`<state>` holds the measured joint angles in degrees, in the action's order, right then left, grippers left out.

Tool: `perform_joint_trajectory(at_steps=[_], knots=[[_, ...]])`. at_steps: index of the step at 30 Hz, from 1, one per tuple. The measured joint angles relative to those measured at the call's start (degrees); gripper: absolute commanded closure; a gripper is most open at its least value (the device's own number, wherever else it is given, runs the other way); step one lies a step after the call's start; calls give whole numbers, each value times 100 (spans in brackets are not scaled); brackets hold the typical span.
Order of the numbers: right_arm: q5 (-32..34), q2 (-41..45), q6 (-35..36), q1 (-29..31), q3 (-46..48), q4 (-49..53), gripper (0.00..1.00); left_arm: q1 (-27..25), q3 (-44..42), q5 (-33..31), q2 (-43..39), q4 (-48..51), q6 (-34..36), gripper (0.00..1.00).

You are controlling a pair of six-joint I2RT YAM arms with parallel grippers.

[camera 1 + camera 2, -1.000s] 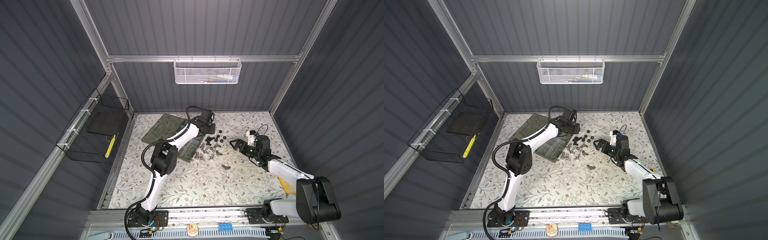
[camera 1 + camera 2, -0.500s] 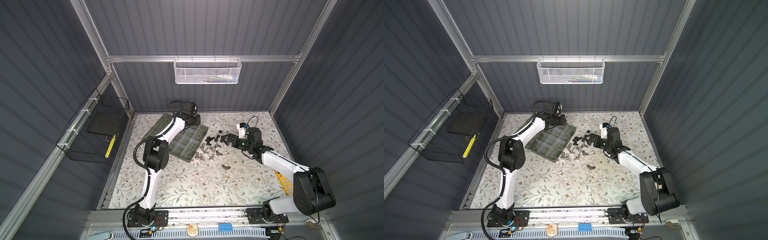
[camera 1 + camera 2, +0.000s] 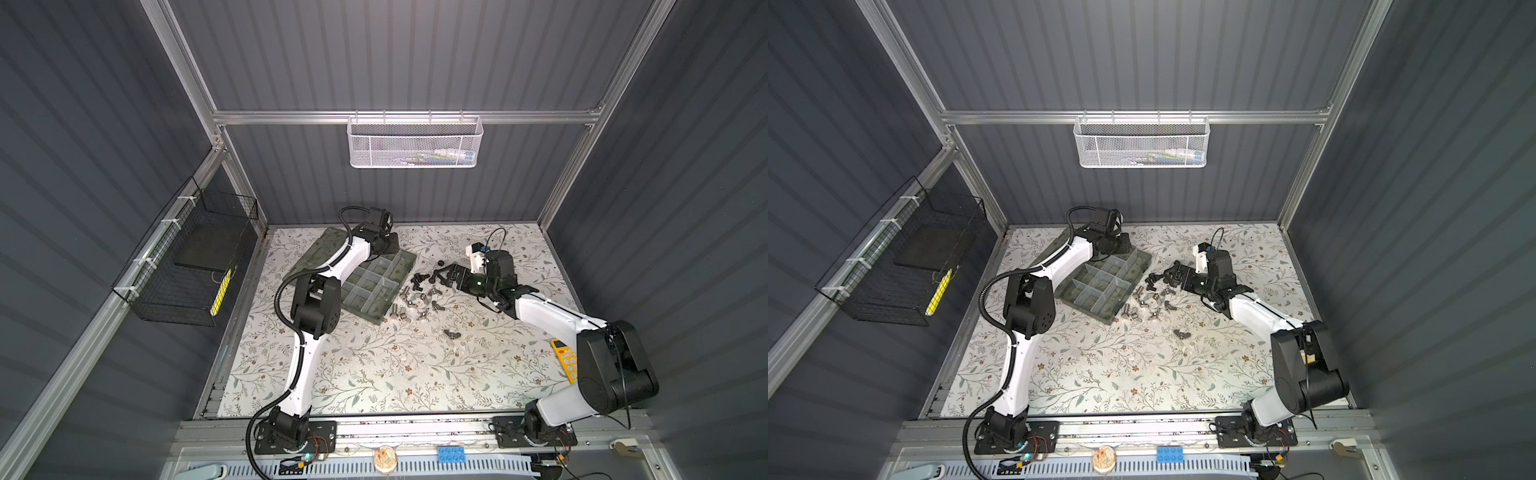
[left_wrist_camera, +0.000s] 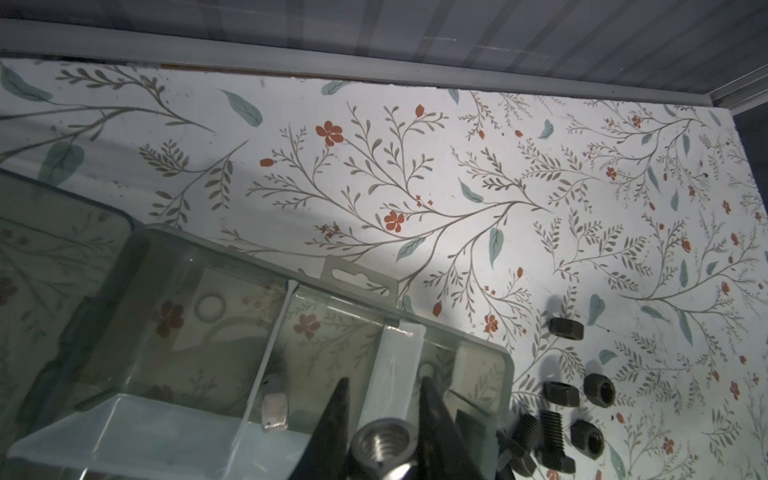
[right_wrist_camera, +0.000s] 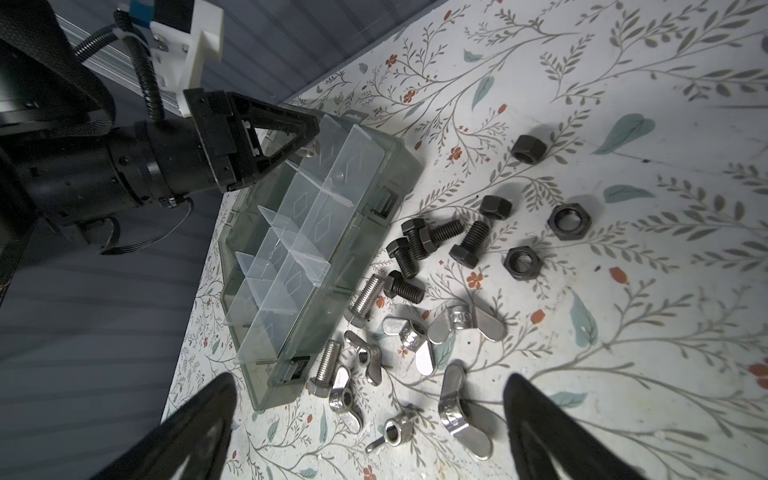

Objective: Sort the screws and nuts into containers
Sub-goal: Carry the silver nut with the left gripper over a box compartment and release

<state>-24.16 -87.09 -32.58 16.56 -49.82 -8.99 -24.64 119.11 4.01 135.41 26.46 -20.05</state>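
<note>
a silver nut (image 4: 384,441) is clamped in the left gripper (image 4: 383,386) above the containers (image 4: 478,345); near them the right gripper (image 5: 370,380) is spread wide.

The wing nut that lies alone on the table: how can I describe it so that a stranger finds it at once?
On the floral table, a grey-green box lies open, with a pile of screws and nuts beside it, toward the right arm. From the pile, look toward the table's front edge: one wing nut lies there. It alone lies well apart from the pile.
</note>
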Motion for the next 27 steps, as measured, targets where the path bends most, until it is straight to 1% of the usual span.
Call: perform_joint_trajectory(at_steps=[6, 12, 14, 16, 18, 22, 27], knots=[[2, -31, -22, 0, 85, -17, 1, 13, -146, -85, 146, -79, 2, 72], [2, -68, -31, 0, 96, -9, 1, 26, -153, -127, 214, -179, 22, 58], [4, -79, -39, 0, 96, -24, 1, 26, -153, -129, 214, -197, 20, 57], [2, -94, -39, 0, 96, -26, 1, 26, -153, -129, 214, -212, 20, 53], [9, -105, -39, 0, 96, -26, 1, 26, -153, -131, 205, -210, 20, 52], [28, -105, -39, 0, 96, -24, 1, 26, -173, -127, 140, -151, 20, 48], [92, -105, -37, 0, 96, 17, 1, 7, -280, -125, -177, -31, 37, 35]])
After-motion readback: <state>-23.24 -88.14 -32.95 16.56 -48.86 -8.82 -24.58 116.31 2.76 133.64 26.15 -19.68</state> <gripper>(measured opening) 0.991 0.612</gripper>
